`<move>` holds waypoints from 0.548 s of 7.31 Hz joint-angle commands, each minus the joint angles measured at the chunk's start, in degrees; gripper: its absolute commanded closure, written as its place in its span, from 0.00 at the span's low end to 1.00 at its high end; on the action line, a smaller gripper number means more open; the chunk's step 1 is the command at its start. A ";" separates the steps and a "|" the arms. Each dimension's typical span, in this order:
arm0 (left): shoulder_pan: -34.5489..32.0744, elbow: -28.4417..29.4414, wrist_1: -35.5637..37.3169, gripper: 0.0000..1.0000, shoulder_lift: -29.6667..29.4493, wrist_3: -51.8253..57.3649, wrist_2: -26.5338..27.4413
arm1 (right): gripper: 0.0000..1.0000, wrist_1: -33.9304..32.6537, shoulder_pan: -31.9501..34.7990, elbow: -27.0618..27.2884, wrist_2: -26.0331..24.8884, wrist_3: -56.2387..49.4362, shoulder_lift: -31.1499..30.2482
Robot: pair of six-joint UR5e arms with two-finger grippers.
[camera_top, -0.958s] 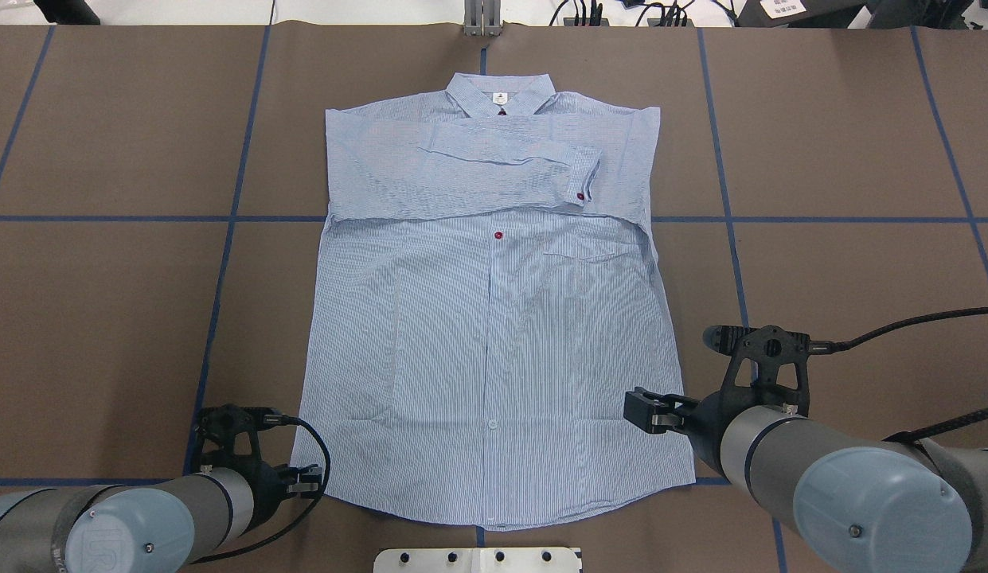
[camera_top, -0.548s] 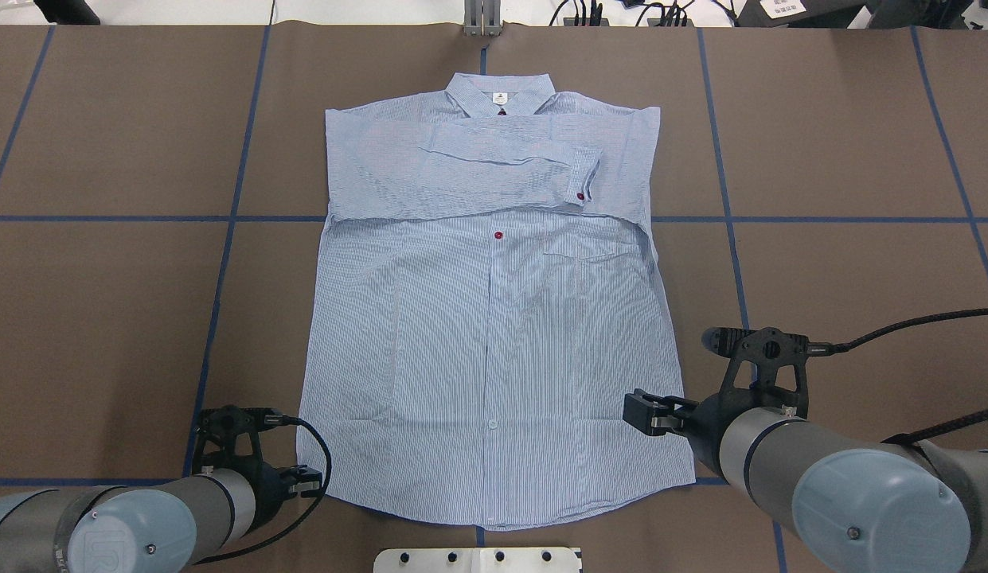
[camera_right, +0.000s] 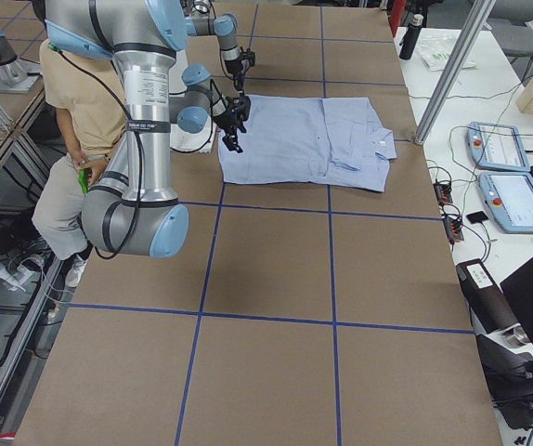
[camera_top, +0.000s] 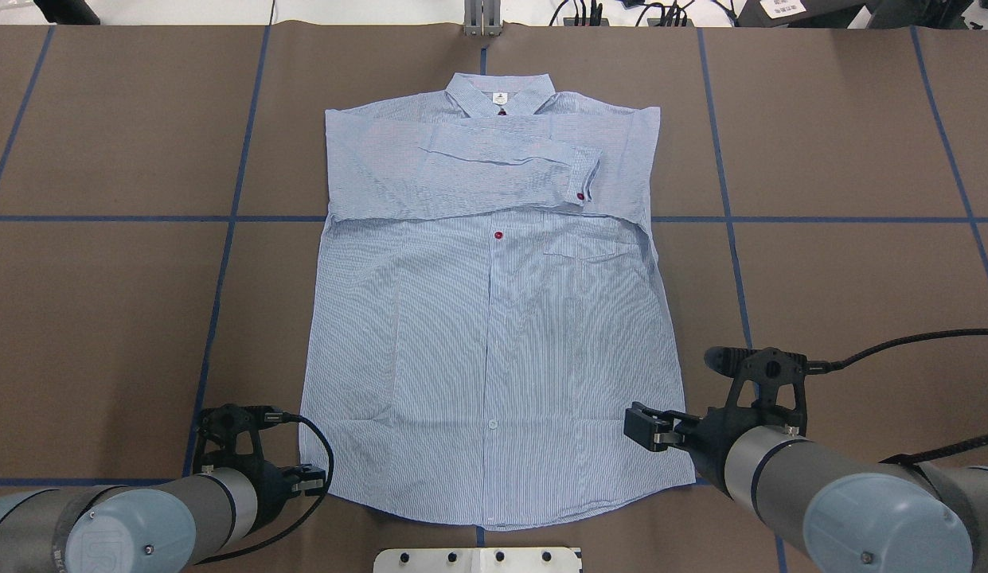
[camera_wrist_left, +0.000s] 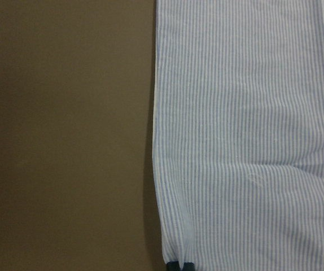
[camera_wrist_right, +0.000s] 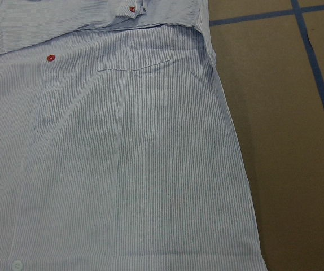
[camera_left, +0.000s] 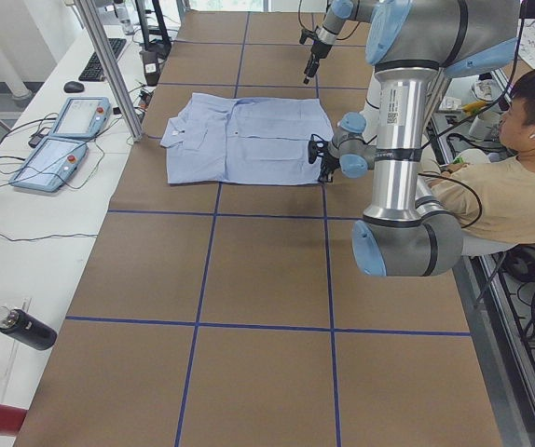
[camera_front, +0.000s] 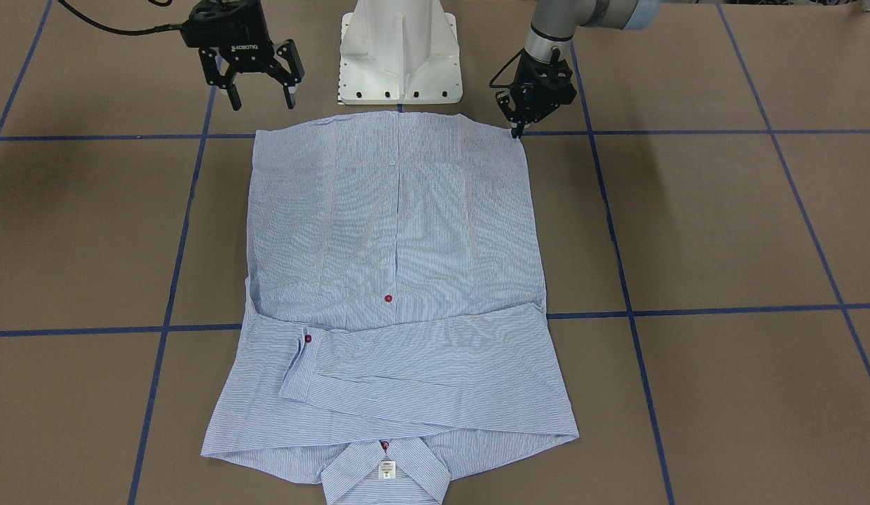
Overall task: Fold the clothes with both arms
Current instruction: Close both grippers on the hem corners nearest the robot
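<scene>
Brown table [camera_top: 103, 318]: jaws of left arm [camera_top: 215, 497] seemingly pinch shirt [camera_top: 494, 334] hem; right arm [camera_top: 764, 461] jaws spread.

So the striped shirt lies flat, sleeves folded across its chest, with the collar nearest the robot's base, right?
No. The shirt has its hem nearest the base; the collar lies at the far end, as the exterior front-facing view shows.

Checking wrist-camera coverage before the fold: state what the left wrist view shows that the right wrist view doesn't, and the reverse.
Only left wrist: the left tool, tips closed on the shirt's corner. Only right wrist: the chest pocket, red buttons, a white button, blue tape. Both: striped shirt on brown table.
</scene>
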 commanded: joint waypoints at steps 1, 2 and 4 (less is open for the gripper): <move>-0.01 -0.05 -0.06 1.00 -0.14 -0.03 0.17 | 0.00 14.44 -4.62 -2.13 -6.13 2.12 -13.04; 0.08 -0.05 -0.15 1.00 -0.05 -0.11 0.96 | 0.00 14.39 -6.30 -4.39 -9.39 4.83 -13.27; -0.01 -0.40 -0.24 1.00 -1.36 -0.11 2.27 | 0.08 14.22 -7.45 -5.64 -10.12 7.21 -13.27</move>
